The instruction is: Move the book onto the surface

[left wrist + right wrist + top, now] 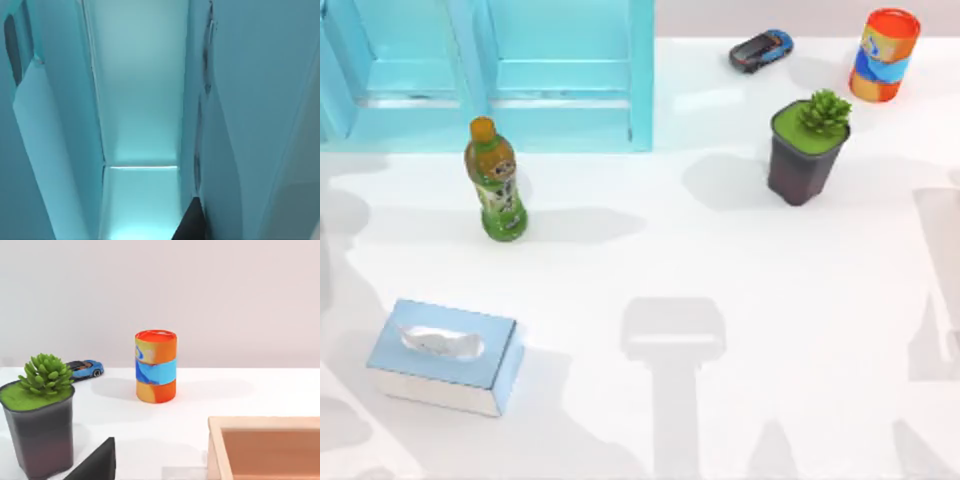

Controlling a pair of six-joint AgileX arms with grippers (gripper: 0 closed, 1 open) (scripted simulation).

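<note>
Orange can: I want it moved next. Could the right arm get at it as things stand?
Probably yes: the right wrist view faces the orange can, upright on bare tabletop, with the potted plant and toy car off its line.

White tabletop (740,300); bottle (496,180); tissue box (445,355)

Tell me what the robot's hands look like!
Very little of them can be seen. The left hand appears as a plain black pointed wedge against the turquoise shelf wall. The right hand is a similar dark, matte, angular wedge. No cables, markings or arm parts can be made out.
</note>
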